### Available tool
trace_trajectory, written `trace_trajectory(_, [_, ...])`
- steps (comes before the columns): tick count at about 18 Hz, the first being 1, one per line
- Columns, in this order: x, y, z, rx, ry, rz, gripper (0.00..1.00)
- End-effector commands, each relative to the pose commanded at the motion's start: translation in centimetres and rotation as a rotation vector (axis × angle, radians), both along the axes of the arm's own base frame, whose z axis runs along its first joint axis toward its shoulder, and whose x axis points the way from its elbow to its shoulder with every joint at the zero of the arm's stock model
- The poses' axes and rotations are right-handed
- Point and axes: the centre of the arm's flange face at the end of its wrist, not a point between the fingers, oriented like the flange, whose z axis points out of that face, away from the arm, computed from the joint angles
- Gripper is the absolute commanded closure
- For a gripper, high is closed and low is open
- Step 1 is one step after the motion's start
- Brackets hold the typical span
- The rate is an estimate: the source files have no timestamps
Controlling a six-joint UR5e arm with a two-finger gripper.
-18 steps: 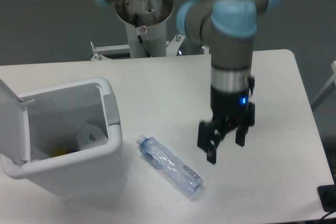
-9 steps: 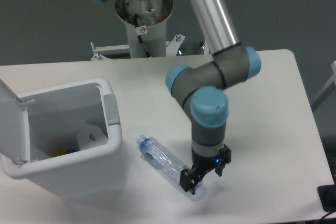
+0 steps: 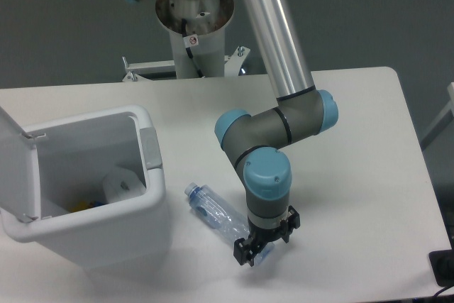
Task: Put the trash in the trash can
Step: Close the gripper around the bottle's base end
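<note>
One crushed clear plastic bottle with a bluish cap point(image 3: 221, 219) lies on the white surface point(image 3: 369, 140) in the lower middle of the frame, its cap end pointing to the upper left and its base end to the lower right. The black two-finger gripper point(image 3: 259, 244) is down at that base end, pointing at the surface, with its fingers point(image 3: 245, 252) set on either side of the bottle's end; they stand wide open around it and are not gripping the plastic. Above the gripper, the grey arm with light blue joint caps point(image 3: 273, 136) bends up toward the top centre of the frame.

The large white rectangular plastic bin with rounded corners point(image 3: 92, 235) stands at the lower left, just beside the bottle's cap end, its lid tipped open at the far left edge and a grey latch tab on the side facing the bottle. Inside it a pale crumpled piece point(image 3: 120, 186) shows, with a small yellow bit beside it.
</note>
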Motion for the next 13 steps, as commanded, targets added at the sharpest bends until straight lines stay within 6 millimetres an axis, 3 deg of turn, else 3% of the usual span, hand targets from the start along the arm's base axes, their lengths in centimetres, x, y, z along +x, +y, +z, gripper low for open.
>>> trace_trajectory(2, [0.02, -0.04, -0.29, -0.004, -0.002, -0.001, 0.01])
trace_trajectory(6, [0.07, -0.06, 0.09, -0.002, -0.002, 0.0, 0.43])
trace_trajectory(13, [0.11, -0.11, 0.34, 0.002, 0.002, 0.0, 0.45])
